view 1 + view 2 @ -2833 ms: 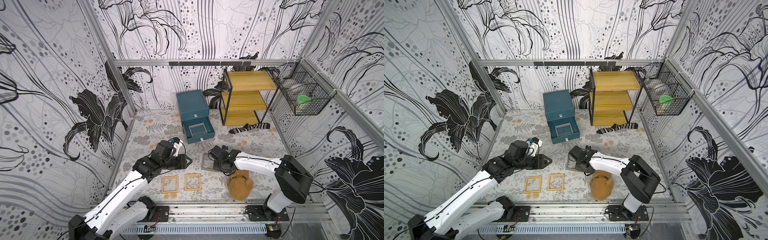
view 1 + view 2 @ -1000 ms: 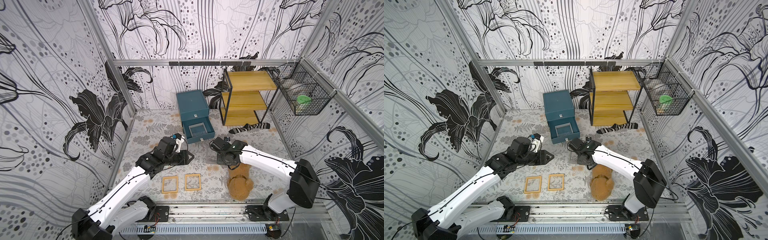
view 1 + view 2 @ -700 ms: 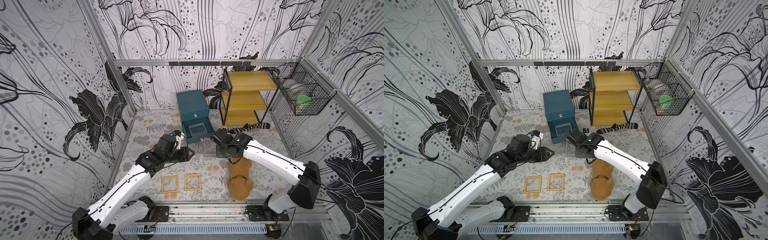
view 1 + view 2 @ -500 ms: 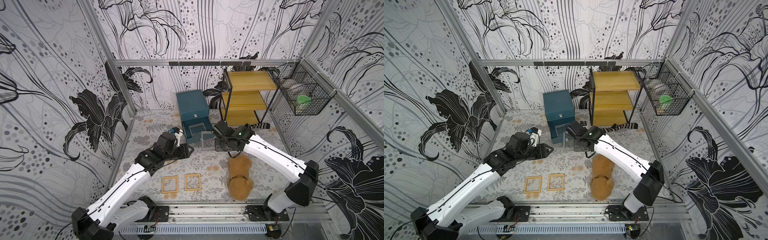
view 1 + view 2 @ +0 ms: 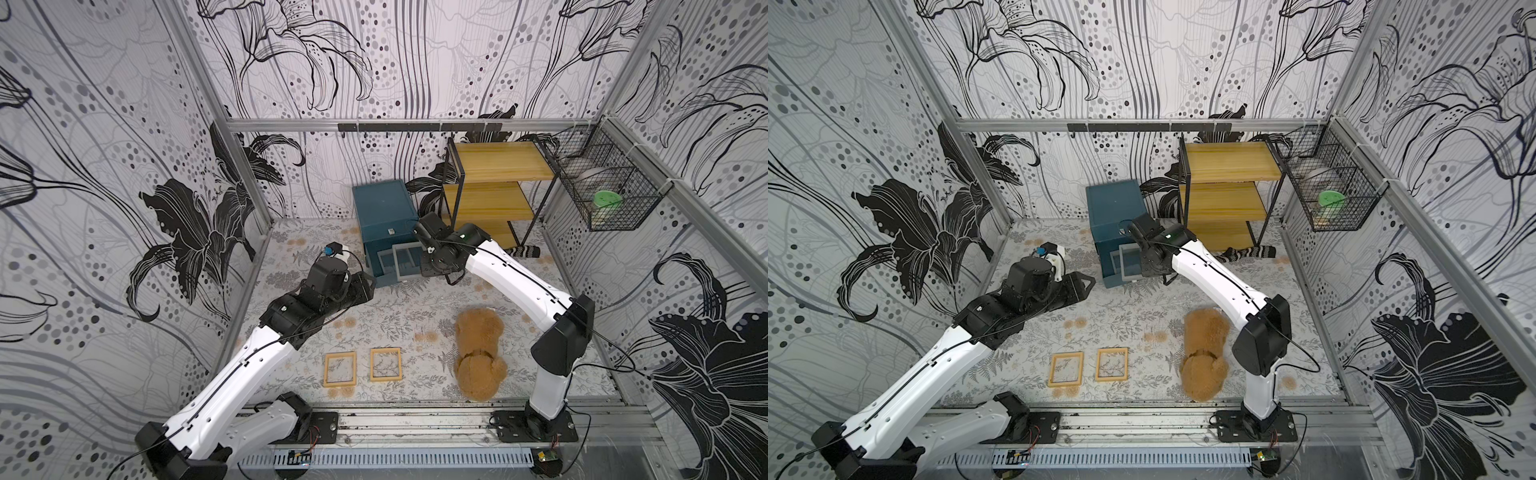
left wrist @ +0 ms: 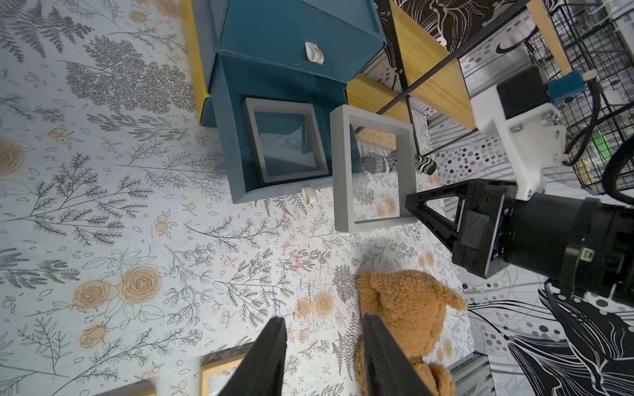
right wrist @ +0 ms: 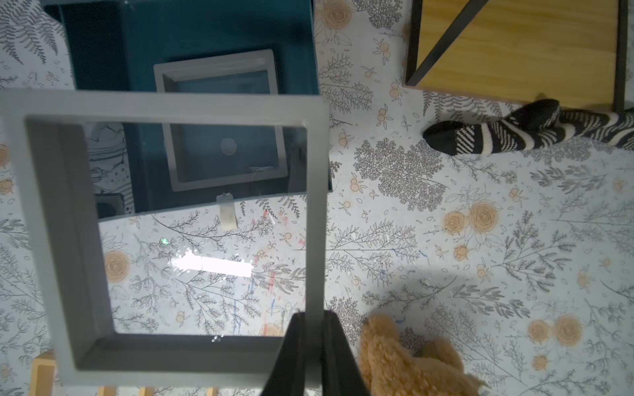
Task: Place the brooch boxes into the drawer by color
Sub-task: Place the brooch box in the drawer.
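Watching from my remote station, I saw the right gripper (image 7: 312,324) pinching one edge of a grey, square, frame-like brooch box with a clear centre (image 6: 339,171). It held the box in the air at the right side of the pulled-out drawer (image 6: 226,137) of the small teal-blue chest (image 5: 382,208), which stood at the back edge of the floral worktop (image 5: 415,307). A second grey brooch box (image 6: 252,137) lay flat inside that drawer. The left gripper (image 6: 324,331) hovered over the worktop, claws spread and holding nothing. Two yellow-tan square brooch boxes (image 5: 340,369) (image 5: 386,365) lay side by side near the front edge, with a brown plush teddy bear (image 5: 478,353) to their right.
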Robot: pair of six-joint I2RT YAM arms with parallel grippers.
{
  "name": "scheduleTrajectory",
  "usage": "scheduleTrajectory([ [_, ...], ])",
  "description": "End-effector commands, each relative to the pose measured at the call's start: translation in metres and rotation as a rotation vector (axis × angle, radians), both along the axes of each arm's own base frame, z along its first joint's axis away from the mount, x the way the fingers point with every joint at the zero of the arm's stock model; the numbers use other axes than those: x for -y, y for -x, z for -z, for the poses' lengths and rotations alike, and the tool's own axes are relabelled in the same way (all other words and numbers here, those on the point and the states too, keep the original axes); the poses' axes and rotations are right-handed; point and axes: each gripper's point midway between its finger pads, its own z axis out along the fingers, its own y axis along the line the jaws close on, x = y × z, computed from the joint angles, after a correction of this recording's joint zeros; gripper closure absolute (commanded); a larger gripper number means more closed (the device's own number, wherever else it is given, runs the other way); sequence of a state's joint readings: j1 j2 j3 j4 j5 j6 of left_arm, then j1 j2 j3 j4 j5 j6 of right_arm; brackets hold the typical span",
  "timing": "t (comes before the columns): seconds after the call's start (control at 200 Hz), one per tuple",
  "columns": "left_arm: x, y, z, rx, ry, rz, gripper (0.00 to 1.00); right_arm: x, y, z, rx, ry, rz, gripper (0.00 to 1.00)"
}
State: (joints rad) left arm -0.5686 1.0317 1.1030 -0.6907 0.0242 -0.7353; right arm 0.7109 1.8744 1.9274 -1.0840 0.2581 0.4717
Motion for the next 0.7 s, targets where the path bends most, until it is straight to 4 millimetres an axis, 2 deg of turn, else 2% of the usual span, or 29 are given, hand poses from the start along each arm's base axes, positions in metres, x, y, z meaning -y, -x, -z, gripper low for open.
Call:
scheduleTrajectory([
  [0.0, -0.010, -0.002, -0.010, 0.024, 0.008, -0.060, 0.59, -0.007, -0.016, -0.009, 0.035, -0.003, -0.049, 1.00],
  [0.215, -0.023, -0.005, -0.014, 0.033, -0.016, -0.115, 0.58, -0.017, -0.040, 0.001, 0.036, 0.019, -0.093, 1.00],
  [0.496, -0.036, -0.022, -0.028, 0.059, 0.008, -0.159, 0.57, -0.034, -0.068, 0.006, 0.081, 0.012, -0.130, 1.00],
  [0.696, -0.040, -0.026, -0.031, 0.065, 0.011, -0.166, 0.57, -0.043, -0.080, 0.023, 0.069, 0.029, -0.150, 1.00],
])
